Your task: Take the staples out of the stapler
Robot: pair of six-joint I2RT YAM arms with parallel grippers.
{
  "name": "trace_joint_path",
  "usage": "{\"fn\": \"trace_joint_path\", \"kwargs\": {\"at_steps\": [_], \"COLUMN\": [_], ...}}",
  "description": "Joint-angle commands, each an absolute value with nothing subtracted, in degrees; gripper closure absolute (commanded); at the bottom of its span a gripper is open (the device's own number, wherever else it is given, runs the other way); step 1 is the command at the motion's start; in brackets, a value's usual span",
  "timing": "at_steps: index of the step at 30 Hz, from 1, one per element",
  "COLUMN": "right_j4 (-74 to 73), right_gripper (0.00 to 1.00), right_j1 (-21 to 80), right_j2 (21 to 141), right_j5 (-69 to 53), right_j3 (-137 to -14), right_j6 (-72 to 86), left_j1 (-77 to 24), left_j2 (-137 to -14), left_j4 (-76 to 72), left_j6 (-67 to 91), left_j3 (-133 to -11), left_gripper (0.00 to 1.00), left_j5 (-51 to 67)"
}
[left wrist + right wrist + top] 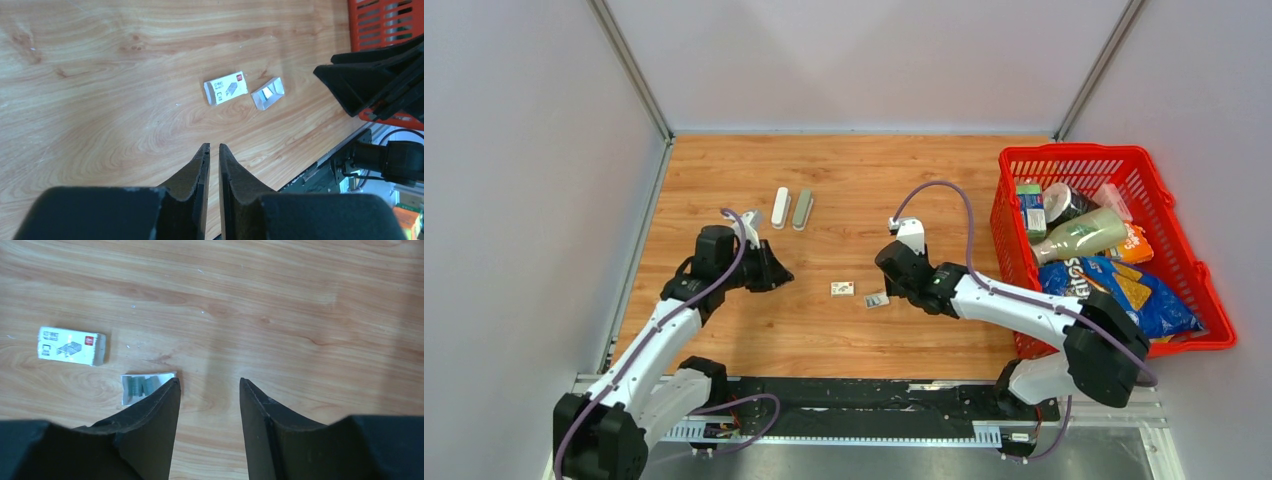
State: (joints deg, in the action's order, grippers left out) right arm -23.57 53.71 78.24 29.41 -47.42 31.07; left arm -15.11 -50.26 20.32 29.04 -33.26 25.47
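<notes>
Two staplers lie side by side at the back of the wooden table, one white (780, 208) and one grey-green (802, 210), both apart from the grippers. Short grey staples (137, 386) lie in a small open white tray (877, 299), partly hidden behind my right gripper's left finger. A closed white printed box (842, 289) lies just left of the tray. My right gripper (209, 381) is open and empty, low over the table beside the tray. My left gripper (213, 146) is shut and empty, left of the box (226, 87).
A red plastic basket (1166, 182) full of bottles and snack bags stands at the right edge. Grey walls enclose the table on three sides. The black arm rail (854, 405) runs along the near edge.
</notes>
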Motion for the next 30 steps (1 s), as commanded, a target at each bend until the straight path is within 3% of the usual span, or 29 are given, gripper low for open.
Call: {"fn": "trace_joint_path", "kwargs": {"at_steps": [1, 15, 30], "right_j4": [-28.04, -20.57, -19.25], "right_gripper": [0.51, 0.67, 0.68], "right_j1": [53.18, 49.83, 49.83], "right_j2": [79.54, 86.21, 86.84], "right_j5": [30.59, 16.44, 16.00], "right_j3": [-49.40, -48.16, -48.16], "right_j6": [31.29, 33.49, 34.10], "left_j1": [-17.92, -23.82, -24.08], "left_j2": [-54.66, -66.97, -71.28], "left_j4": [17.84, 13.28, 10.55], "left_j6": [27.51, 27.33, 27.33], "left_j3": [-33.84, -34.54, -34.19], "left_gripper": [0.81, 0.78, 0.75], "left_j5": [25.06, 16.97, 15.12]}}
